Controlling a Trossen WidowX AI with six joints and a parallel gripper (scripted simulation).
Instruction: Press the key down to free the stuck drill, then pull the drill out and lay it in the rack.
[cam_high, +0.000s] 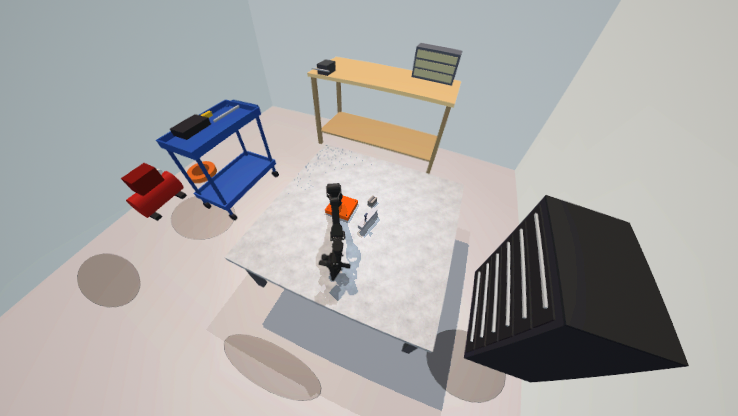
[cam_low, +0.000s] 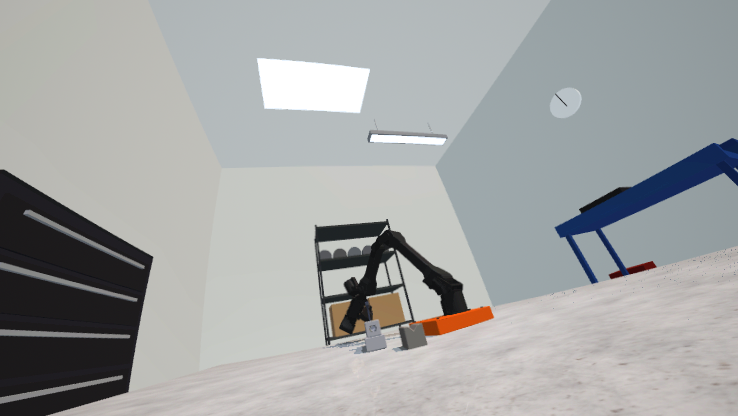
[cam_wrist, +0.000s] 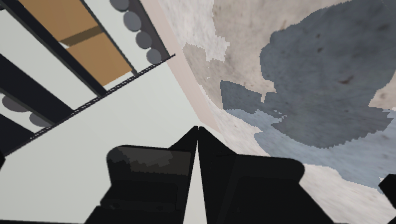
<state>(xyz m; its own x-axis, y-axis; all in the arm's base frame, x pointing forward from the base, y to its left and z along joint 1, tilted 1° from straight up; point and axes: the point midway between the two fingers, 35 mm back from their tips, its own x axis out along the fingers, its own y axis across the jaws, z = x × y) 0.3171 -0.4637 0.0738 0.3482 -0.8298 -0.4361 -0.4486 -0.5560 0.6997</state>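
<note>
My gripper (cam_high: 334, 278) (cam_wrist: 197, 130) is shut and empty. Its fingertips meet in the wrist view, and it hangs over the near part of the table, well away from the fixture. A light grey fixture (cam_high: 369, 223) (cam_low: 375, 343) stands on the table; its upright end has a round opening in the exterior view. A small dark upright part (cam_high: 365, 217) shows beside it in the top view. The drill and key are too small to tell apart. A grey block (cam_high: 372, 201) (cam_low: 413, 337) with a V notch, seemingly the rack, stands near the fixture, with nothing visible in its notch.
The arm stands on an orange base plate (cam_high: 346, 209) (cam_low: 457, 320) left of the fixture in the top view. The pale table (cam_high: 408, 279) bears them. A black drawer cabinet (cam_high: 604, 289), a blue cart (cam_high: 217, 139) and a wooden bench (cam_high: 382, 77) stand around it.
</note>
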